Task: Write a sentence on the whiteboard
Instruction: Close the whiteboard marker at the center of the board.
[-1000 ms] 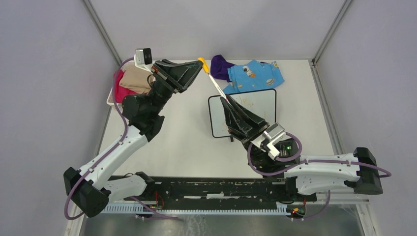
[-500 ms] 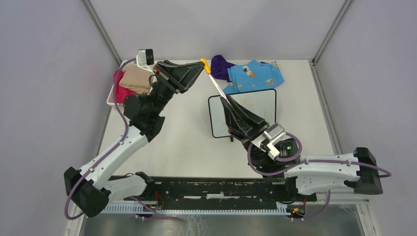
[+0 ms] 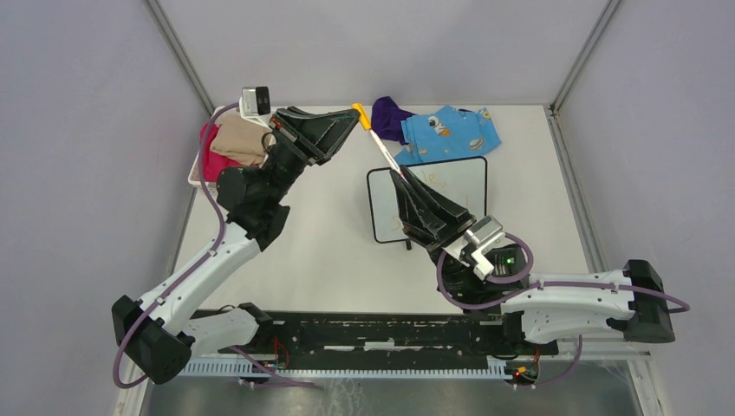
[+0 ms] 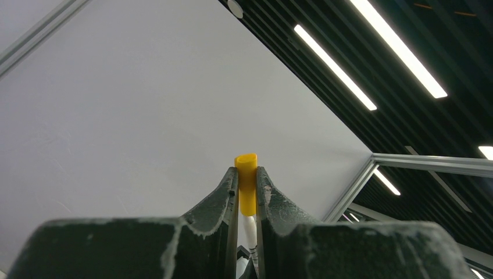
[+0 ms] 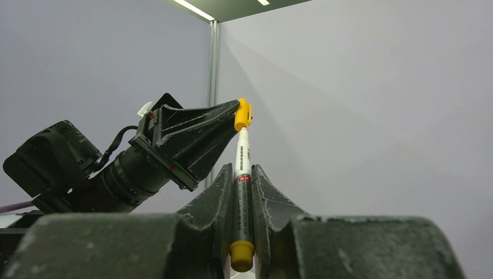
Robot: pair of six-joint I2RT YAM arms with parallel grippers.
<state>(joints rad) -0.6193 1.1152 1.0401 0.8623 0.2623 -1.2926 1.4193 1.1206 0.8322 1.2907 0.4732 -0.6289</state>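
The whiteboard (image 3: pixel 468 173) lies flat right of the table's middle, and the sentence (image 3: pixel 442 180) shows on it as faint orange handwriting, partly hidden by my right arm. Above the board's left end, my right gripper (image 3: pixel 397 176) is shut on a white marker (image 3: pixel 381 149), its barrel clamped between the jaws (image 5: pixel 242 197). The marker slants up and left to its yellow cap (image 3: pixel 358 113). My left gripper (image 3: pixel 354 114) is shut on that cap (image 4: pixel 246 186), with the white barrel (image 4: pixel 249 229) showing below it between the jaws. Both grippers are raised off the table.
A blue patterned cloth (image 3: pixel 451 134) and a purple cloth (image 3: pixel 390 117) lie just behind the whiteboard. A white bin (image 3: pixel 196 173) with pink and beige fabric sits at the far left. Metal frame posts and grey walls enclose the table.
My left gripper, holding the cap, has hardly moved. The right gripper keeps its hold on the marker and has barely moved.
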